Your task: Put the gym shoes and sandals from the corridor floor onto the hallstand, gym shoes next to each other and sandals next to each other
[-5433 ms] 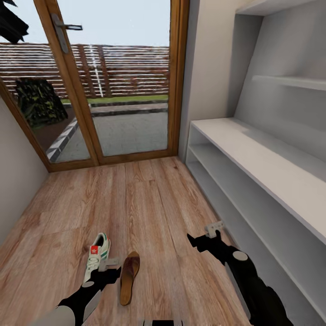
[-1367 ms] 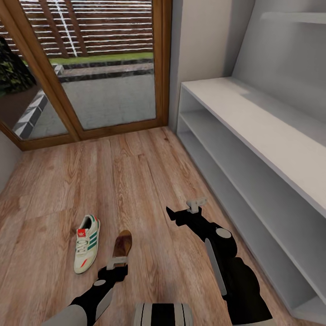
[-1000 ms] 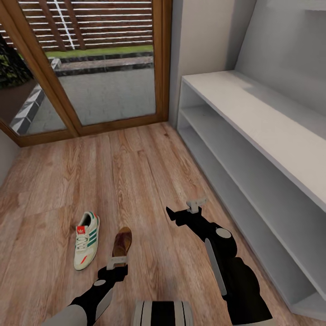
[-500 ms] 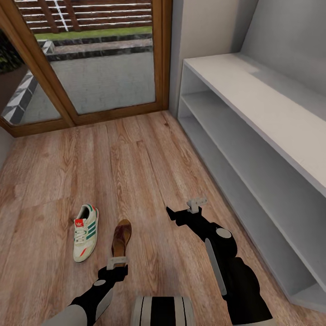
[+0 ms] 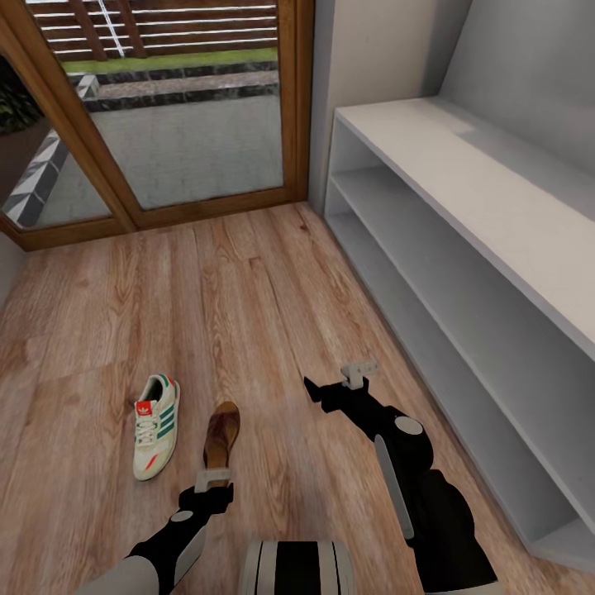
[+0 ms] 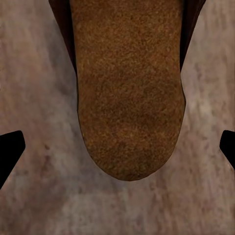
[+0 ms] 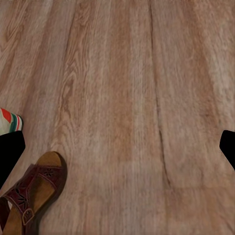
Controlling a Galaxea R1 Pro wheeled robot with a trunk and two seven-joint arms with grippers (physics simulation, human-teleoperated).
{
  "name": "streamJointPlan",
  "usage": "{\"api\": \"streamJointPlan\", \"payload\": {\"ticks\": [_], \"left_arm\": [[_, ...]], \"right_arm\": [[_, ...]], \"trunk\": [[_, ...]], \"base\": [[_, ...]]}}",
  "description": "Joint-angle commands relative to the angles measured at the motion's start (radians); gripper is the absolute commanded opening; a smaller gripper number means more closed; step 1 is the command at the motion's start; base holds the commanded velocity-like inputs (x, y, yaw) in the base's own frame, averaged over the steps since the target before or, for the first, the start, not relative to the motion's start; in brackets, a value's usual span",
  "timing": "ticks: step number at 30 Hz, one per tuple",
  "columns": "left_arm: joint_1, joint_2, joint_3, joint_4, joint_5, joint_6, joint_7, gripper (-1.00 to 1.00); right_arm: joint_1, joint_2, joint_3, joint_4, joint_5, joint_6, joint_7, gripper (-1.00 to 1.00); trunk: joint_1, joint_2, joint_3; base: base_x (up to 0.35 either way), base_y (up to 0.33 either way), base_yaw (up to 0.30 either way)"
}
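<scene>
Head view: a corridor floor point(image 5: 248, 314) of light brown wood-grain planks, bounded at the far end by a wood-framed glass door point(image 5: 190, 124) and on the robot's right by the light grey hallstand point(image 5: 463, 215), whose bench top and two low open shelves carry no shoes; one gym shoe point(image 5: 156, 426), white with green side stripes and a red-orange tongue patch, lies on the floor to the robot's left, toe pointing towards the robot; just beside it, towards the centre, lies one dark brown sandal point(image 5: 221, 434), also on the floor and apart from the shoe. The left gripper point(image 5: 214, 478) hangs directly over the heel end of the sandal; in the left wrist view its two dark fingertips point(image 6: 10, 152) stand wide apart at either edge, with the tan insole of the sandal point(image 6: 129, 93) centred between them and untouched; the hand grasps nothing. The right gripper point(image 5: 359, 374) is held out over bare planks between the sandal and the hallstand; in the right wrist view its fingertips point(image 7: 227, 147) are likewise spread wide and empty, with floor beyond, the buckled strap upper of the sandal point(image 7: 29, 196) and a corner of the gym shoe point(image 7: 10, 121).
</scene>
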Motion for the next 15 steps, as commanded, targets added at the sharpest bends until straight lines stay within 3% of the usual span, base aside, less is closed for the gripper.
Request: {"api": "streamJointPlan", "payload": {"ticks": [1, 6, 15], "left_arm": [[0.000, 0.000, -0.004, 0.001, 0.007, -0.004, 0.003, 1.00], [0.000, 0.000, -0.004, 0.001, 0.007, -0.004, 0.003, 1.00], [0.000, 0.000, -0.004, 0.001, 0.007, -0.004, 0.003, 1.00]], "right_arm": [[0.000, 0.000, -0.001, -0.001, 0.006, 0.005, 0.006, 1.00], [0.000, 0.000, -0.002, -0.001, 0.006, 0.005, 0.006, 1.00], [0.000, 0.000, -0.001, -0.001, 0.006, 0.005, 0.006, 1.00]], "trunk": [[0.000, 0.000, -0.001], [0.000, 0.000, -0.001], [0.000, 0.000, -0.001]], "base": [[0.193, 0.000, 0.000], [0.161, 0.000, 0.000], [0.029, 0.000, 0.000]]}}
